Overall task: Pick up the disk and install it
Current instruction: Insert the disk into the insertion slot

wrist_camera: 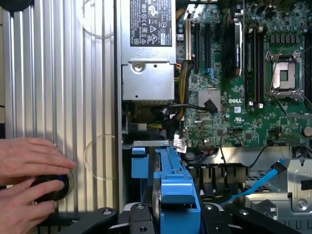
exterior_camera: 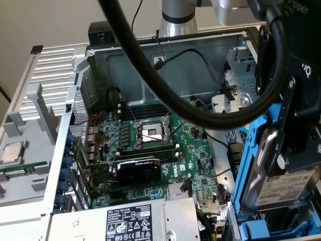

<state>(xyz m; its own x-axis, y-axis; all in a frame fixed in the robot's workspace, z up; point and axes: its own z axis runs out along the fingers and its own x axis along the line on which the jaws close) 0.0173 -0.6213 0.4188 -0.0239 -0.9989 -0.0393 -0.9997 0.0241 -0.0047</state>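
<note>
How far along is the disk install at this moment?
Done: the disk is picked up, held upright in the gripper. In hand: it hangs over the blue drive bay at the computer case's edge. Left: it does not look seated there yet.

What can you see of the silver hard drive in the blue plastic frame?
The silver-grey metal hard drive is a flat rectangle with a white printed label, set in a blue plastic carrier frame. It stands on edge, slightly tilted, at the exterior view's right of the open computer case, clamped between the black gripper's fingers.
</note>
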